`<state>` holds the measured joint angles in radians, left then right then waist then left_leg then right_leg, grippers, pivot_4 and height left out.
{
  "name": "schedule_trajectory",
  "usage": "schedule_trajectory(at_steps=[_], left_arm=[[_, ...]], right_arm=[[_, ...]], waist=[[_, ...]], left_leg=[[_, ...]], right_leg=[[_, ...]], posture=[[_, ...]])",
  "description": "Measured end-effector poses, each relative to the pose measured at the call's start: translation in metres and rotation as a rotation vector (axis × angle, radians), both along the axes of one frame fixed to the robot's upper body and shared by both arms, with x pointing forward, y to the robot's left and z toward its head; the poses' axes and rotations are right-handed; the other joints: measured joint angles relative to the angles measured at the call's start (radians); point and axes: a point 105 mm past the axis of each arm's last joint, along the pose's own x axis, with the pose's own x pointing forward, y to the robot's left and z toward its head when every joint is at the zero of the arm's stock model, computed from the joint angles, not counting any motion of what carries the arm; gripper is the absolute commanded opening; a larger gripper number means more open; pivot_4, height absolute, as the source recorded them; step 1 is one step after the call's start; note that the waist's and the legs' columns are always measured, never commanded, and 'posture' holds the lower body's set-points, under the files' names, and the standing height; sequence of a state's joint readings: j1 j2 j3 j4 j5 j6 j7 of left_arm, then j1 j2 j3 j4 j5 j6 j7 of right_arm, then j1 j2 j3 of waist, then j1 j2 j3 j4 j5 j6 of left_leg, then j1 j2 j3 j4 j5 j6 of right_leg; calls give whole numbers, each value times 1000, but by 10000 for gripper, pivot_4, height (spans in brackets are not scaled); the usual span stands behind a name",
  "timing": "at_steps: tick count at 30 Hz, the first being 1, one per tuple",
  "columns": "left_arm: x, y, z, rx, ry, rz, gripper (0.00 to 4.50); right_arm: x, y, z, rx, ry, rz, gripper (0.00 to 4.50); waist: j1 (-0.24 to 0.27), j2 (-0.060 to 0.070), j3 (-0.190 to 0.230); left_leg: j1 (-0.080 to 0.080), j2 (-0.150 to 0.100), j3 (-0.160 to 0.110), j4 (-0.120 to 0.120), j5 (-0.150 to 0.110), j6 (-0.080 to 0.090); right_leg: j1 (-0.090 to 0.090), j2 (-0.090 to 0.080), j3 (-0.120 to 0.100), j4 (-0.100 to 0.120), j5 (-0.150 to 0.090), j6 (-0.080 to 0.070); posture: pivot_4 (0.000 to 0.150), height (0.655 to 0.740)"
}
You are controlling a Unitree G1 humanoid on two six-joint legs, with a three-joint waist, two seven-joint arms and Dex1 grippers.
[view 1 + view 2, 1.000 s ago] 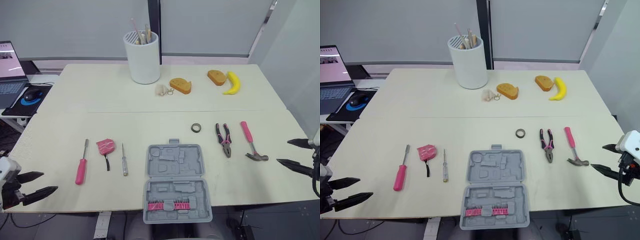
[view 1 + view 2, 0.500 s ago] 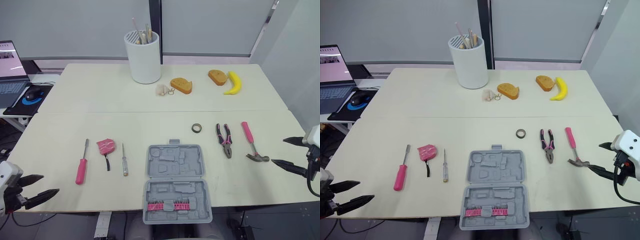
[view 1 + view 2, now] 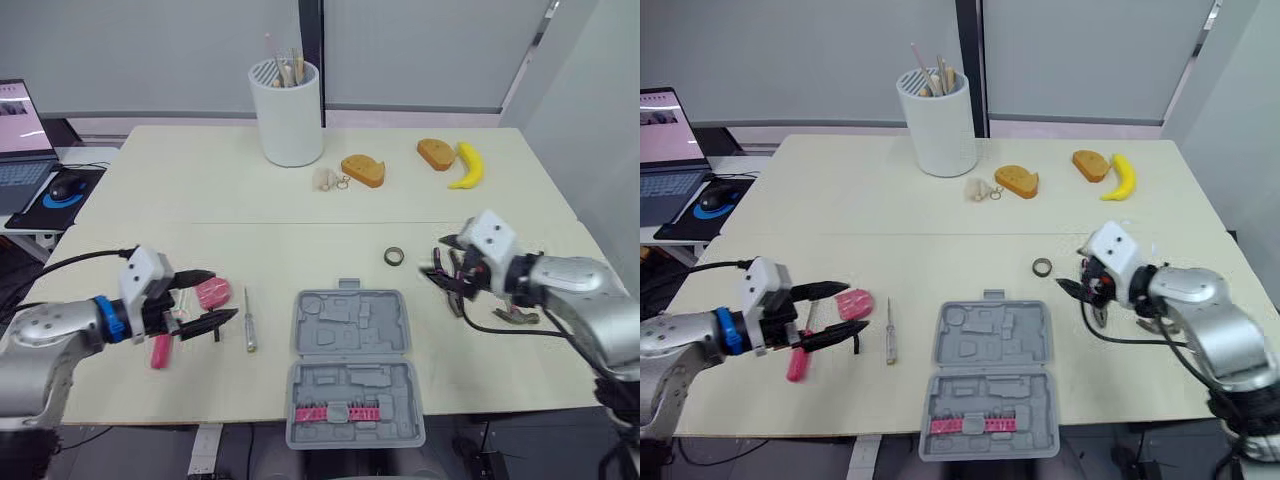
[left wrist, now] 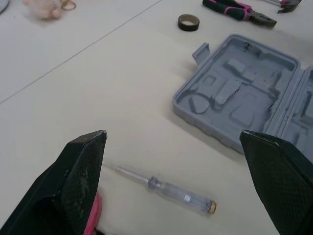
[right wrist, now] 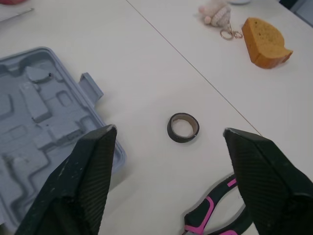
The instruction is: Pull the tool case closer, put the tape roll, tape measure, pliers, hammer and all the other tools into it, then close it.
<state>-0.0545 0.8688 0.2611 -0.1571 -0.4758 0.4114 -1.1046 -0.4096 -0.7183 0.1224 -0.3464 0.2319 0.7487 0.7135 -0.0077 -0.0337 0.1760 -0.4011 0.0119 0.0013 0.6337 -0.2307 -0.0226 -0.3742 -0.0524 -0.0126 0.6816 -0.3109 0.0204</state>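
Jaws gape wide, left pair beside tape measure (image 3: 212,291), right pair beside pliers (image 4: 242,11).

Your right end effector (image 3: 441,258) is hiding most of the pliers (image 3: 455,303) and hammer (image 3: 514,317). The left end effector (image 3: 225,293) is partly covering the screwdriver (image 3: 160,352).

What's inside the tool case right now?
The open tool case holds only a row of pink bits in its near half; the far half's moulded recesses are empty. The tape roll and pliers lie outside it. Anything under the moulded trays is hidden.
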Motion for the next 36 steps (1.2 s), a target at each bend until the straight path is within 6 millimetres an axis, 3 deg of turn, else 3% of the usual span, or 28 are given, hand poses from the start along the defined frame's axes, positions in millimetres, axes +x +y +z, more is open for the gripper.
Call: schedule_trajectory(at_steps=[1,6,11,16,25,30,36], left_arm=[[1,-6,3,-1,-10,-24,45000],[4,-22,4,1,-10,-86,45000],[5,-29,6,-6,-26,-127,45000],[0,-36,3,-20,-37,-176,45000],[-10,-55,8,-38,-69,-272,45000],[-13,-72,16,-34,-84,-333,45000],[-11,-76,21,-33,-86,-332,45000]], right_arm=[[4,7,-6,-4,10,4,26004],[42,25,-29,-40,13,-71,26004],[64,35,-49,-52,47,-104,26004],[78,44,-73,-78,100,-106,26004],[92,46,-91,-108,141,-117,26004],[101,44,-94,-78,169,-175,17052],[104,40,-94,-65,159,-197,4359]], waist=[[-1,0,0],[-11,0,0],[-19,0,0],[-22,0,0],[-22,0,0],[-23,1,0],[-23,1,0]], left_leg=[[0,0,0,0,0,0],[0,0,0,1,0,0],[0,0,0,1,0,0],[0,0,1,1,0,0],[0,0,0,1,0,0],[1,0,0,2,0,0],[1,0,0,2,0,0]], right_leg=[[0,0,0,0,0,0],[0,0,0,0,0,0],[0,1,0,1,0,0],[0,0,0,1,0,0],[0,1,0,1,0,0],[0,1,1,3,0,0],[0,1,1,3,0,0]], posture=[[1500,7303],[1500,7303],[1500,7303],[1500,7303],[1500,7303],[1500,7303],[1500,7303]])
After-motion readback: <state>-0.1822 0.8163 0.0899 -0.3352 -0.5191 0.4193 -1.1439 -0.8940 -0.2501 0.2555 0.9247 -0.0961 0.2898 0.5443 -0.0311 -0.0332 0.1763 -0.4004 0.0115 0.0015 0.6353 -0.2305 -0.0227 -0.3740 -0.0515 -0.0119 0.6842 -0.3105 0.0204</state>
